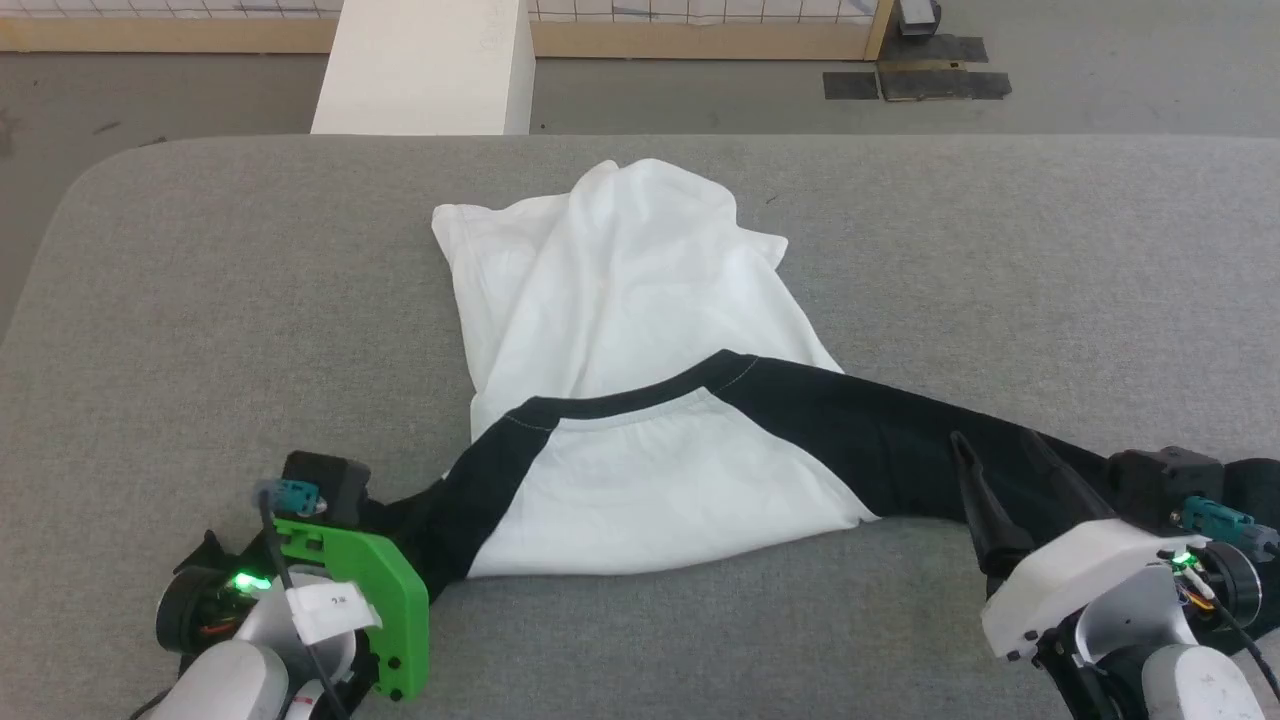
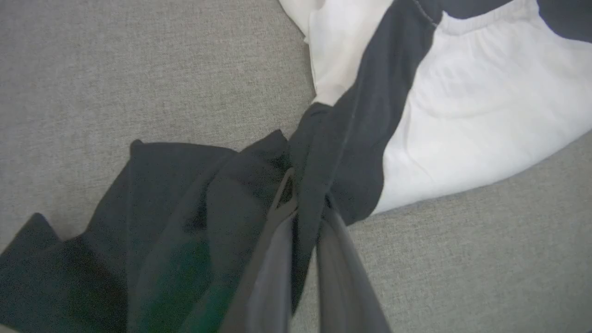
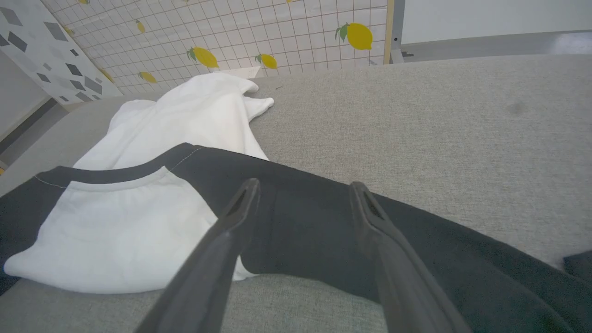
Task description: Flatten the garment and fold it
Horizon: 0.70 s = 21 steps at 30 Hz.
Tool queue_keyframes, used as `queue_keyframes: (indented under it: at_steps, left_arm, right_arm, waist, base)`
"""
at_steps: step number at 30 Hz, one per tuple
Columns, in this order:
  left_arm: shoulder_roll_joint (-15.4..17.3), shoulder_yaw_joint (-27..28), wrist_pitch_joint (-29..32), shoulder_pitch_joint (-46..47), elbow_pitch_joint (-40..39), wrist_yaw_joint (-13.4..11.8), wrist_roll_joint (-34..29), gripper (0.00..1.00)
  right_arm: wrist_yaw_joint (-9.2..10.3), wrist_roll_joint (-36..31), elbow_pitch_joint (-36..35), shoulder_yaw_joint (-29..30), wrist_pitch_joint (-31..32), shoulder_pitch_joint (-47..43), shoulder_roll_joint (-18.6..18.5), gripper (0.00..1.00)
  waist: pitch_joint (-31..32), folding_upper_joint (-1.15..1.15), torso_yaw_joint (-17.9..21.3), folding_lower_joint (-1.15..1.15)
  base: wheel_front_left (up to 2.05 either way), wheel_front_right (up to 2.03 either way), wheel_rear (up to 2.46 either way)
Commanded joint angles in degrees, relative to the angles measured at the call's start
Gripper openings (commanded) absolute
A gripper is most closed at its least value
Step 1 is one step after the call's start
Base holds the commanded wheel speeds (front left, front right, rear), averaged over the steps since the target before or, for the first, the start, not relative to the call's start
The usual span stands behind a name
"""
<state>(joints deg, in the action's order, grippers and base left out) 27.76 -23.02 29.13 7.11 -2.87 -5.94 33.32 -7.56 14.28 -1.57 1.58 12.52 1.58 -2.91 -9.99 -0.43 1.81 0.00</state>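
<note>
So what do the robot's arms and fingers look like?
The left gripper and right gripper each have two long, dark, tapering fingers on a pale wrist, with a black block, teal plug, green light and thin cables. The left also wears a bright green plate with a white label.

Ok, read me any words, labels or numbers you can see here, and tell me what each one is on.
White tag beside the green bracket: a few dark marks, too small to read.
The garment: no lettering shows.
The lemon-print wall: pictures, no words.
</note>
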Motion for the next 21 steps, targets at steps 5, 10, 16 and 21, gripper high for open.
queue_keyframes:
  at_steps: [5,10,16,21]
  left_arm:
    - [-0.7,1.5,-3.1,-0.3,-1.3,-2.0,-0.4,0.0]
    - [-2.0,1.5,-4.7,-0.4,-0.9,-2.3,0.2,0.0]
    - [-3.2,0.4,-5.1,1.1,0.1,-1.6,0.2,0.0]
    - [-4.0,-0.4,-5.6,2.6,0.7,-0.9,0.1,0.0]
  right_arm:
    - [0.08,-3.0,-0.4,0.2,-0.8,3.5,0.0,1.0]
    - [0.08,-9.6,4.3,0.4,1.6,8.3,-0.7,1.0]
    - [0.08,-12.7,14.3,1.2,9.9,13.8,-3.1,1.0]
    - [0.08,-12.3,20.8,0.4,16.2,17.5,-4.9,1.0]
  waist:
    - [-0.3,0.41,-0.6,0.0]
    - [-1.2,0.41,-1.5,0.0]
    - [-2.3,0.41,-3.0,0.0]
    - [-3.6,0.41,-4.0,0.0]
  base:
    - [0.0,0.0,0.0]
    - [0.0,0.0,0.0]
    - [0.0,0.0,0.0]
    - [0.0,0.0,0.0]
